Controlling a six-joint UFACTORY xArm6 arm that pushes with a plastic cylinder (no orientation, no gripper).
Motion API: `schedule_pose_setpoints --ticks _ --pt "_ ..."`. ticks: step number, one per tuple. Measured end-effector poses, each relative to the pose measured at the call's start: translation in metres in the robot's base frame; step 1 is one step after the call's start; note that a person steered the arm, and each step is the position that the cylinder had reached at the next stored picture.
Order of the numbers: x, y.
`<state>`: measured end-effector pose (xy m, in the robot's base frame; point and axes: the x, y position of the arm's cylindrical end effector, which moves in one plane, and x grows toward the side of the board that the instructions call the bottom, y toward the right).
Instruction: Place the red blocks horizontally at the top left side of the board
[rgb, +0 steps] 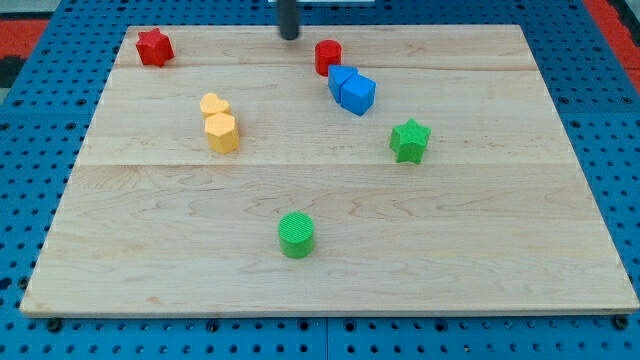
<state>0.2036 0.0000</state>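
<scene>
A red star block sits at the top left corner of the wooden board. A red cylinder block stands near the top edge, a little right of the middle. My tip is at the top edge, just left of the red cylinder and a short gap from it, far right of the red star. It touches no block.
Two blue blocks sit pressed together just below and right of the red cylinder. A yellow heart and a yellow hexagon sit together at the left middle. A green star is at the right middle, a green cylinder near the bottom middle.
</scene>
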Motion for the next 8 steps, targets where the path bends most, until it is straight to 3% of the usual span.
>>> schedule_pose_setpoints --ticks 2,3,4,5,6,7,8 --pt "0.067 0.081" --pt "0.058 0.001" --pt "0.012 -0.027" --pt "0.011 -0.05" --pt "0.012 -0.112" --pt "0.013 -0.076" --pt "0.031 0.051"
